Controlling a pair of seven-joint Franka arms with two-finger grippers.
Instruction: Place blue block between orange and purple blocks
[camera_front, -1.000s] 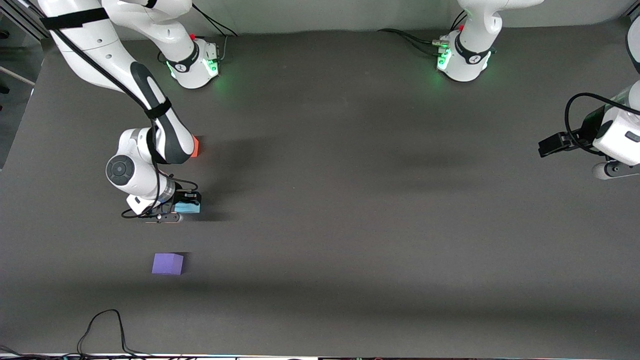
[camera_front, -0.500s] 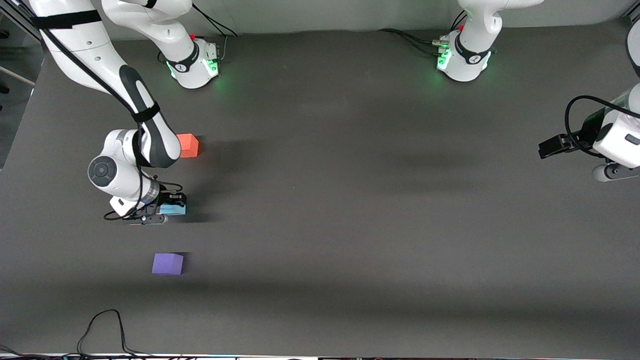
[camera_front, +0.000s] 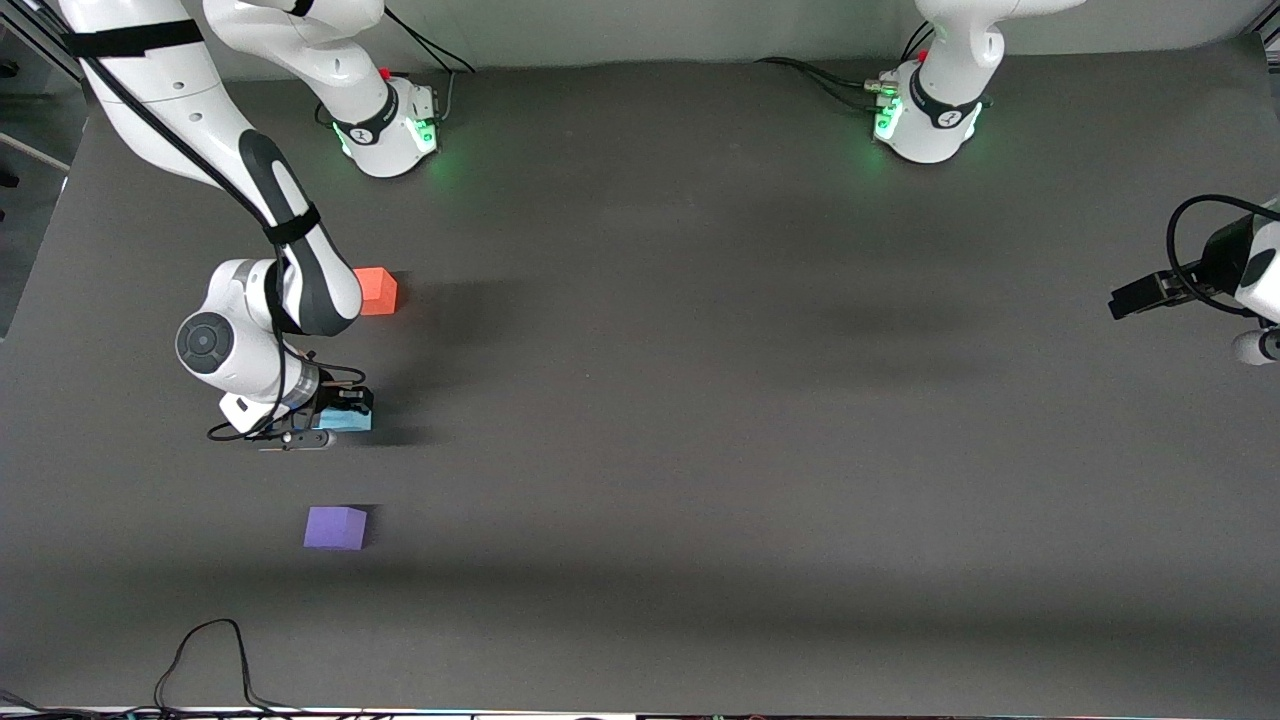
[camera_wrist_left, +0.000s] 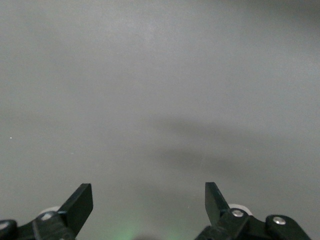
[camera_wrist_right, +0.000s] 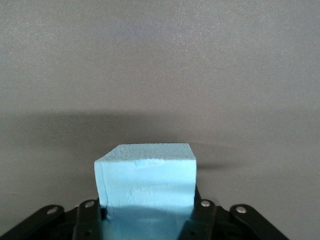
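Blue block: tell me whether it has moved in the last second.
Yes. The blue block, shut in the right gripper, has shifted toward the right arm's end of the table, judged against the unmoved purple block.

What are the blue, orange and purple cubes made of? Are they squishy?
The blue block, held in the right gripper, looks like matte foam: its face is grainy and finely pitted, with no shine. The orange block and purple block look the same, flat and dull with soft edges, so probably foam too. Likely squishy, though looks alone cannot prove that.
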